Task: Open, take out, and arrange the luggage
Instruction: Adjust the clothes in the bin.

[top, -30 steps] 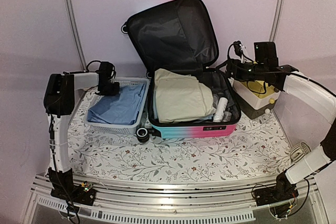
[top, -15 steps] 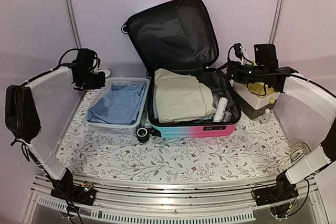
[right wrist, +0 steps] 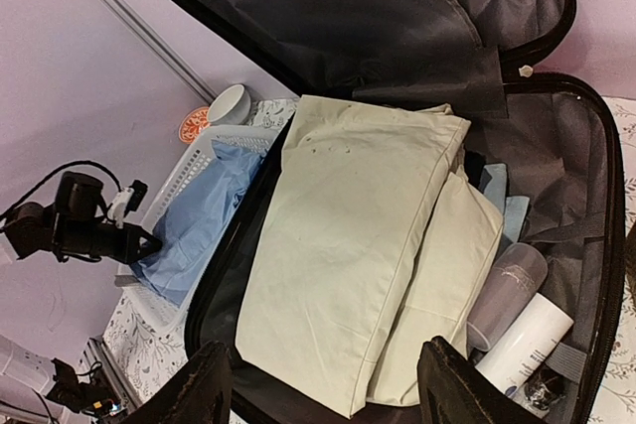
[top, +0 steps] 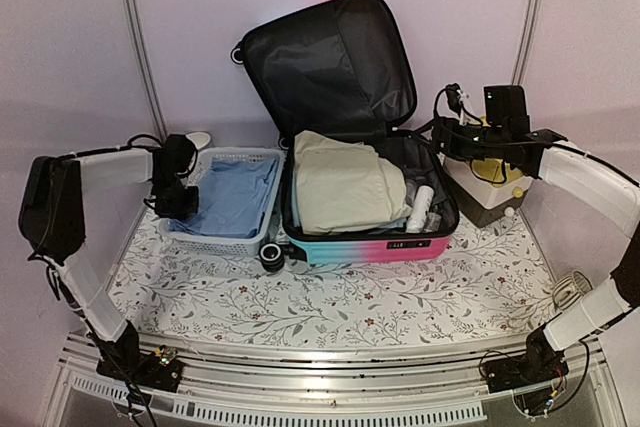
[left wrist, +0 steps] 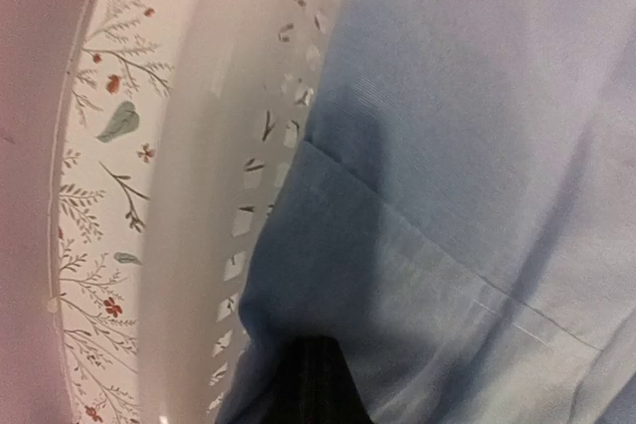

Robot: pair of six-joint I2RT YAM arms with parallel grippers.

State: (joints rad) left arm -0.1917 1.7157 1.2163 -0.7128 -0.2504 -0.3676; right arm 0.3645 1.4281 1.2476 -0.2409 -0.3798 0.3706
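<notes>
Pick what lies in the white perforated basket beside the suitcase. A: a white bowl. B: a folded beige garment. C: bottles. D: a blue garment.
D: a blue garment fills the white basket; the beige garment and bottles sit in the open suitcase.

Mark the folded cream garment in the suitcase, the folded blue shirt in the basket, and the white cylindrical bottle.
folded cream garment (top: 340, 187): top view, middle of its upper face.
folded blue shirt (top: 228, 197): top view, centre of the fabric.
white cylindrical bottle (right wrist: 524, 342): right wrist view, middle of its side.
</notes>
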